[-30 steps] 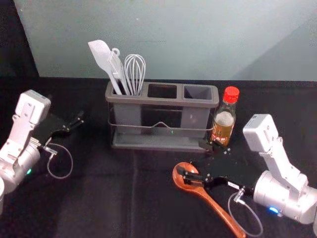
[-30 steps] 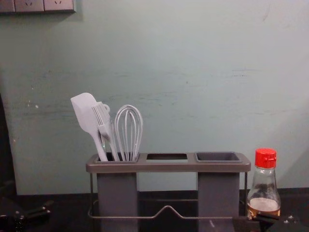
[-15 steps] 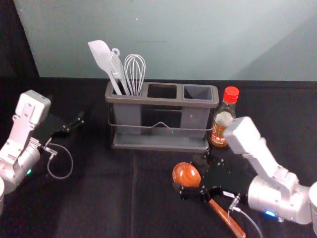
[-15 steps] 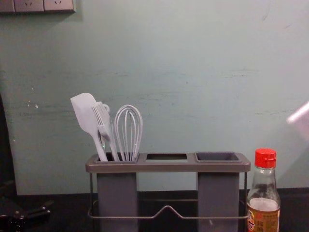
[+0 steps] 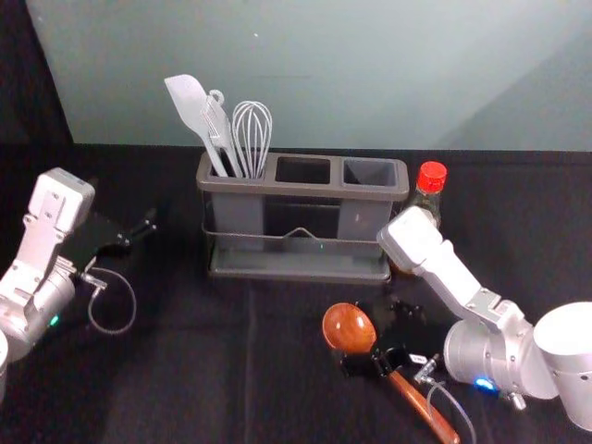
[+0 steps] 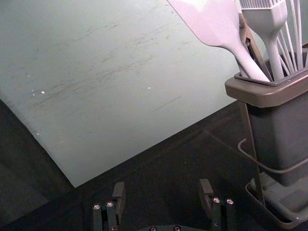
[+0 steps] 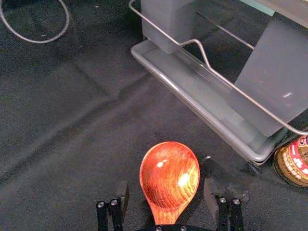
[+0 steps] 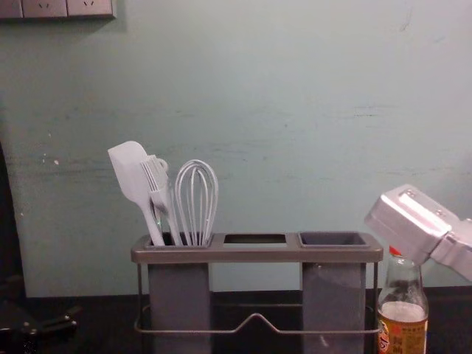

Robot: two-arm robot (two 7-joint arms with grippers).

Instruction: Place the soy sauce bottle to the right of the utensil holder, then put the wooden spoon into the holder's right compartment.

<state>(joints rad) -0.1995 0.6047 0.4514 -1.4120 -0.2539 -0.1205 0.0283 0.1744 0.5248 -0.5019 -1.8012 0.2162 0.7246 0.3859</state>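
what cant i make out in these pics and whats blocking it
- Chest view: most of the soy sauce bottle's red cap, behind the right arm; its base, cut off below.
- Head view: wooden spoon's neck, behind right gripper.
- Left wrist view: whisk's top, past the top edge.

Red bottle cap (image 5: 432,176), orange-brown grained spoon (image 7: 169,174), grey holder (image 5: 301,188), white whisk (image 5: 252,134), black cloth (image 5: 166,370).

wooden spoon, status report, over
Right claw open, astride the spoon, not gripping. Left claw open, idle left of the holder. Bottle standing right of the holder. Nothing seen blocking the right compartment.
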